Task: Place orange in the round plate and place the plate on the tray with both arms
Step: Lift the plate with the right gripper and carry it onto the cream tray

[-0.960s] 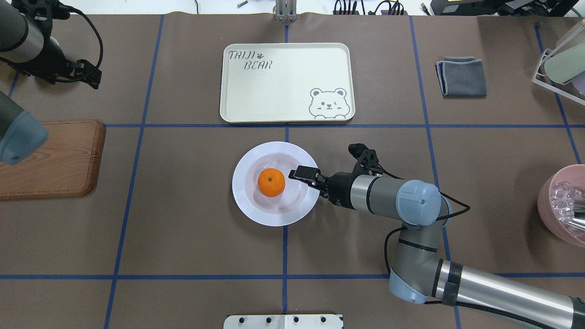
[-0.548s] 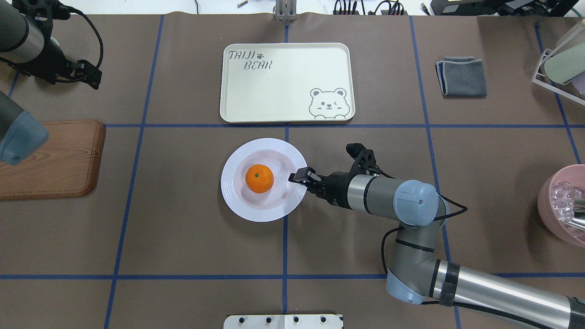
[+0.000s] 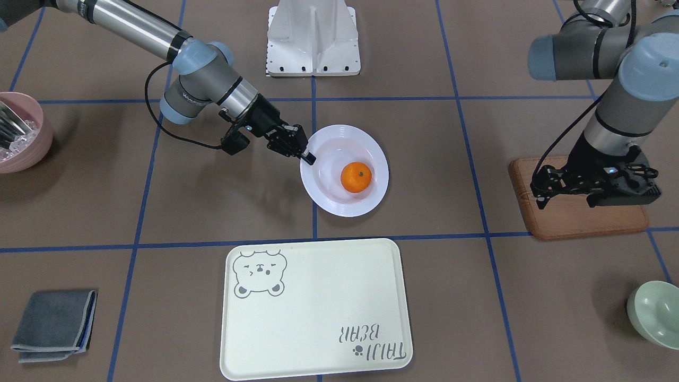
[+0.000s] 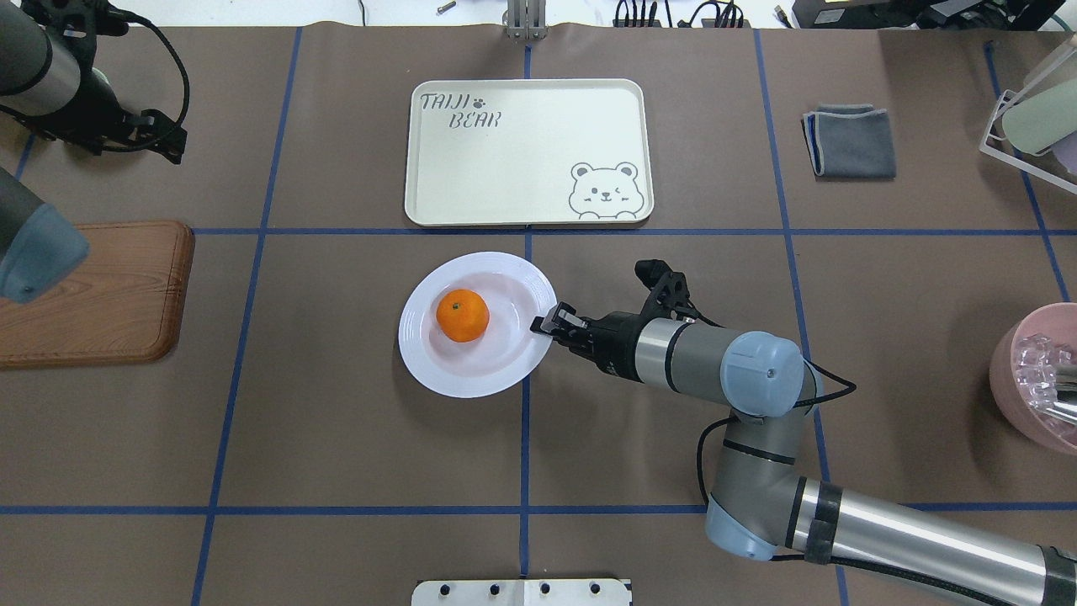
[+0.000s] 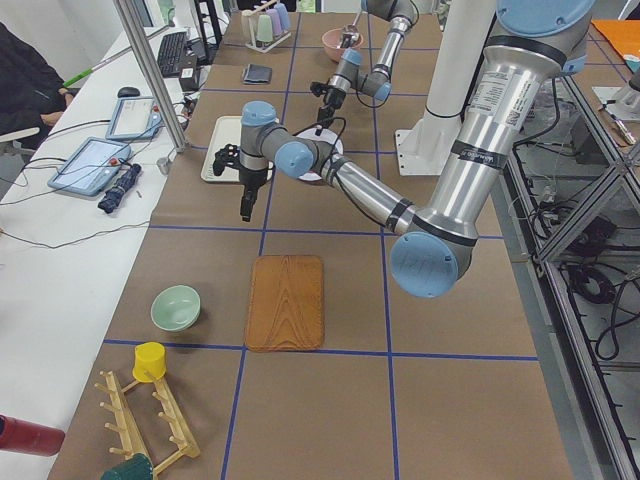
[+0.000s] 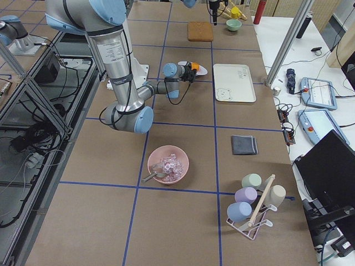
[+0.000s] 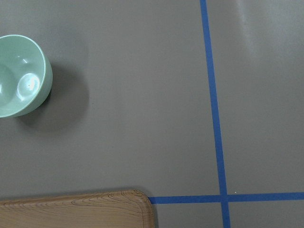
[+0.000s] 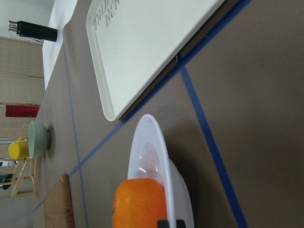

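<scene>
The orange [image 4: 462,316] lies left of centre in the white round plate [image 4: 437,362], which is being lifted by its right rim just in front of the cream tray [image 4: 522,160]. My right gripper [image 4: 547,322] reaches in low from the right and is shut on the plate's right rim. In the front-facing view it [image 3: 306,155] sits at the plate [image 3: 329,196] edge beside the orange [image 3: 356,176]. My left gripper [image 3: 546,188] hangs high over the wooden board; its jaws are wide open.
A brown wooden board [image 4: 101,295] lies at the left. A folded grey cloth [image 4: 850,141] is right of the tray. A pink bowl [image 4: 1039,379] sits at the right edge, a green bowl [image 3: 655,313] beyond the board.
The plate with the orange has moved left and slightly toward the tray, with the right gripper following at its rim. The orange has shifted toward the plate's left side. The left arm stays still.
</scene>
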You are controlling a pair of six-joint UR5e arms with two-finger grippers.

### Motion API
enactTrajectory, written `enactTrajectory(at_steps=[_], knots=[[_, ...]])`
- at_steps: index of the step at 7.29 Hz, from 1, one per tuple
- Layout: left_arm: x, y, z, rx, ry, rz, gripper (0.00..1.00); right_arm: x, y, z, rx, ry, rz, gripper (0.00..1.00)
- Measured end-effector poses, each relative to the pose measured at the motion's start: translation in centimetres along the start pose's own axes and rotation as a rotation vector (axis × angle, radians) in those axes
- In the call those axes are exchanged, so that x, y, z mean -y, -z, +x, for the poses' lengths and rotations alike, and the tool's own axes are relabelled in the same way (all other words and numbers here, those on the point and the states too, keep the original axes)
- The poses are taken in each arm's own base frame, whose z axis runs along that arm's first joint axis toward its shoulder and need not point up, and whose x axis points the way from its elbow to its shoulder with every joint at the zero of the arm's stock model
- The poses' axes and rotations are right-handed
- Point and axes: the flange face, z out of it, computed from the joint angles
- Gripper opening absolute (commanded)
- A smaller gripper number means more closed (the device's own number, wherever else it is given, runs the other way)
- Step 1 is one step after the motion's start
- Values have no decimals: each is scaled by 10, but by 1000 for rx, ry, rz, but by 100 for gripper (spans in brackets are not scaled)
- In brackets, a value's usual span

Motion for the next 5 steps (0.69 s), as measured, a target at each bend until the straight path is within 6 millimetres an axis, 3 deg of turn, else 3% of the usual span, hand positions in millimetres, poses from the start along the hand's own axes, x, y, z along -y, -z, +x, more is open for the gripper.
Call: enactTrajectory(at_steps=[2,5], knots=[[0,-3,-1,3,2,-4,99,18,-1,-23,56,-33,87,0],[0,-5,-1,4,5,-8,99,83,-10,-58,104,-107,218,0]])
